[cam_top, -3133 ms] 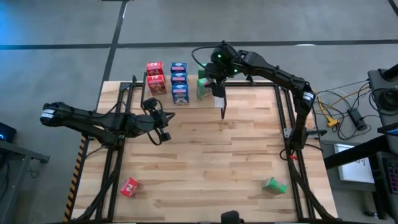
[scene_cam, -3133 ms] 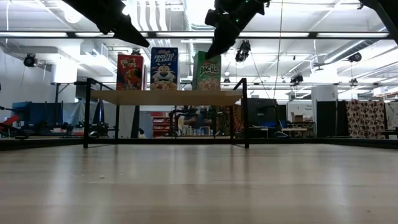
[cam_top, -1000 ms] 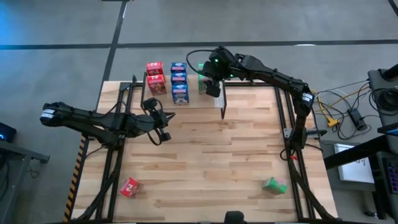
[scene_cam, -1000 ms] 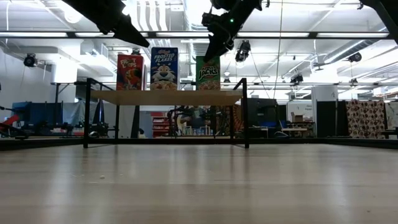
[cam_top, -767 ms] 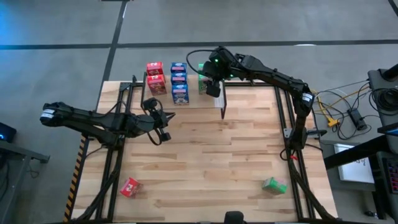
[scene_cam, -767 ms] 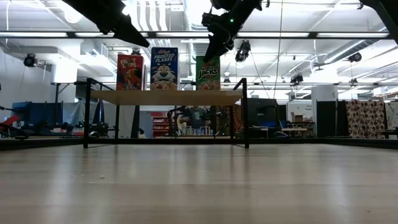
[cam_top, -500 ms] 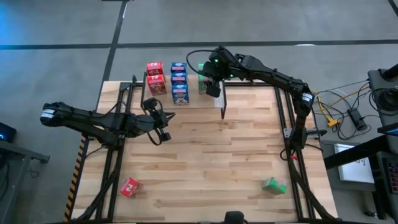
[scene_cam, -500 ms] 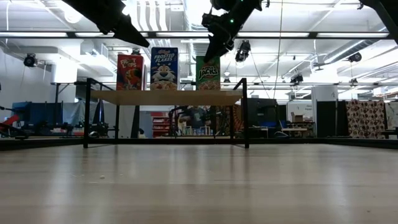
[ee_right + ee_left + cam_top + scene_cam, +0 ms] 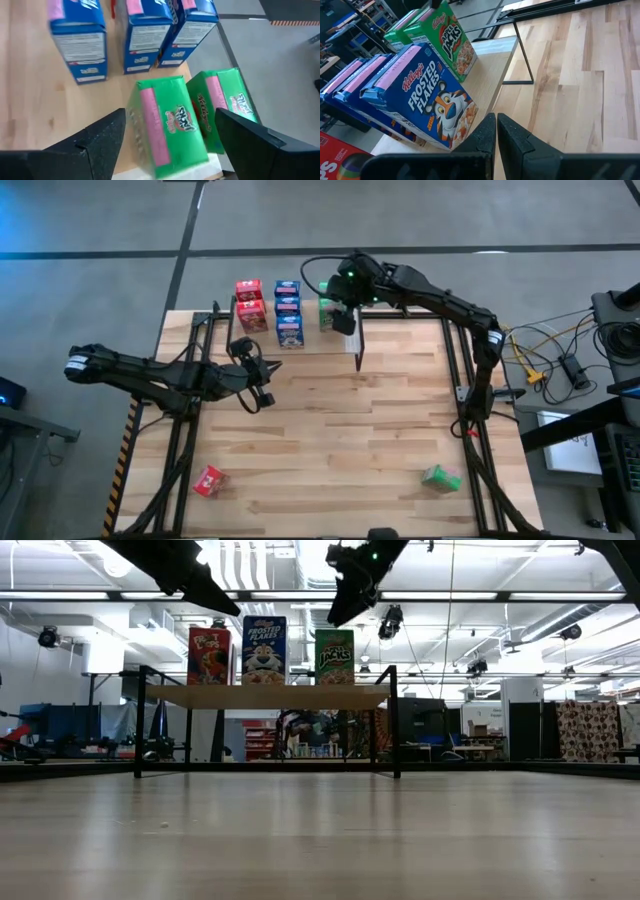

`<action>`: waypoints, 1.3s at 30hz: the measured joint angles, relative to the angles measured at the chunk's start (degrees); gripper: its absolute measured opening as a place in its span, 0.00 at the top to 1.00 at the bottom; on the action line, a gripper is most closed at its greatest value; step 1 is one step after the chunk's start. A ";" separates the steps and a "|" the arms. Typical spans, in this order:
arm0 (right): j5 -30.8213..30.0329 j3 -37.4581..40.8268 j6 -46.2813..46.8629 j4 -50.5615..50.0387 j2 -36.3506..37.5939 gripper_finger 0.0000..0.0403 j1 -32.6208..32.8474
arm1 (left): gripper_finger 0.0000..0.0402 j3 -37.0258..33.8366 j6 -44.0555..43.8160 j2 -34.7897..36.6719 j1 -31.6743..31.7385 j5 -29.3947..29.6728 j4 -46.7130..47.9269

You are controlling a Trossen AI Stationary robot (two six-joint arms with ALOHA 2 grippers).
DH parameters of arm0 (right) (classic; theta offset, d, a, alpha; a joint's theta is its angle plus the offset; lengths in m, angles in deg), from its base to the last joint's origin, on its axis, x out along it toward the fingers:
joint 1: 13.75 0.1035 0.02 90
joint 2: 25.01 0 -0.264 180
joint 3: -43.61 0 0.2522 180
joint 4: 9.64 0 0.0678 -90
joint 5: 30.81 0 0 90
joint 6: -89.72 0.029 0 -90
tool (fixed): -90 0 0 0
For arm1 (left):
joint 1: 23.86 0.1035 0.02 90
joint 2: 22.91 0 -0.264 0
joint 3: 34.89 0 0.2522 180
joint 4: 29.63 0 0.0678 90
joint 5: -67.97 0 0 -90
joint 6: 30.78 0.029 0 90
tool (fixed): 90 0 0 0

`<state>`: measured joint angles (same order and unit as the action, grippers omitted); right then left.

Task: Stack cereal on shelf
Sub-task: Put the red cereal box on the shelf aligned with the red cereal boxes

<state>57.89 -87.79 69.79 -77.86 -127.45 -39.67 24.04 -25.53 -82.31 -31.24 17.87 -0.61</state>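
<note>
The shelf (image 9: 320, 342) stands at the table's far edge. On it stand two red cereal boxes (image 9: 248, 302), three blue ones (image 9: 287, 310) and two green ones (image 9: 326, 313). My right gripper (image 9: 170, 112) is open above the nearer green box (image 9: 167, 127), one finger on each side of it, touching nothing. In the low view the gripper (image 9: 345, 590) is clear of that box's top (image 9: 334, 632). My left gripper (image 9: 496, 131) is shut and empty, in the air to the near left of the shelf (image 9: 255, 375). One red box (image 9: 208, 480) and one green box (image 9: 440, 477) lie on the tabletop.
The shelf's black legs (image 9: 395, 720) and whitish end strip (image 9: 357, 348) stand just right of the green boxes. The two loose boxes lie near the table's near edge, left and right. Dark frame rails (image 9: 460, 380) run along both sides of the table.
My right gripper has gone up off the nearer green box and now stands clear above it. The box stays upright on the shelf beside the blue ones.
</note>
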 joint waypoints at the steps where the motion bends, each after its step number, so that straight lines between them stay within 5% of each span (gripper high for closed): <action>1: 0.00 -0.88 0.53 -1.14 0.00 0.27 0.32 | 1.00 0.00 -0.02 0.00 0.00 0.02 0.00; 8: 0.11 -7.92 5.22 -11.33 0.61 0.30 4.86 | 1.00 1.06 -1.63 0.11 -2.45 0.02 -0.07; 17: 7.10 -5.54 11.32 -16.47 5.77 0.34 15.10 | 1.00 7.96 -6.96 -0.26 -15.69 -0.04 0.80; 26: 5.49 15.03 13.29 -0.85 16.69 0.34 27.56 | 1.00 18.00 -17.99 -6.46 -26.02 0.09 10.28; 33: 3.61 34.34 14.29 14.70 26.19 0.35 32.90 | 1.00 32.36 -38.02 -15.31 -27.74 -1.41 36.17; 39: 3.63 48.24 14.85 26.35 33.11 0.35 34.08 | 1.00 40.30 -56.81 -22.86 -28.47 -13.04 56.95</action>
<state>61.52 -39.55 84.64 -51.51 -94.34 -5.59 64.34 -82.33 -105.17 -59.71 4.83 56.34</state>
